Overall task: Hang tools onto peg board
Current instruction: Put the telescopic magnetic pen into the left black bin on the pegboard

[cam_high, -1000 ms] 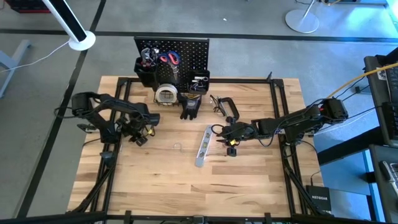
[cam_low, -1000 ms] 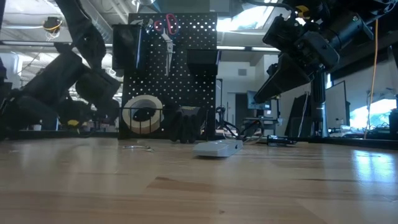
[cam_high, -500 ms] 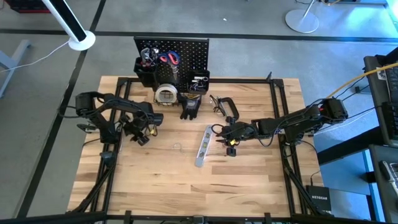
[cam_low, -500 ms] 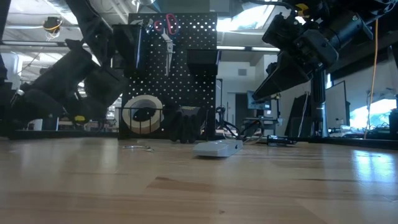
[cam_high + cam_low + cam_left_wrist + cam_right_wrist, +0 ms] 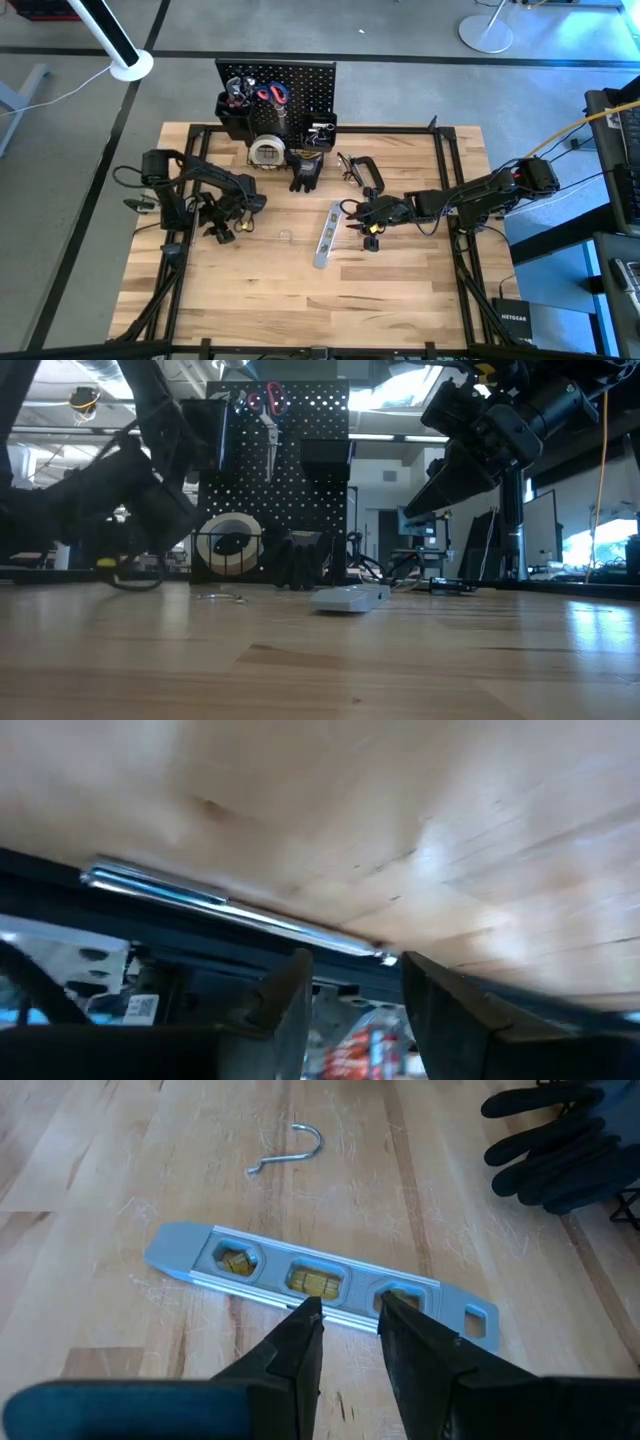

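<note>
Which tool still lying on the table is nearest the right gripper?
The silver level bar, lying flat just ahead of the right gripper; the black gloves lie farther off.

High view straight down; low view level across table [image 5: 320,660]; both share peg board [image 5: 290,85].

I am reading only one clear word: "NETGEAR", in pale letters on a small black box [image 5: 517,322] that is lying on the floor beside the table's right front corner, in the high view. In the left wrist view I am seeing a small white label [image 5: 141,1008] with a square code on it, on the dark frame under the table, but I cannot read it.
</note>
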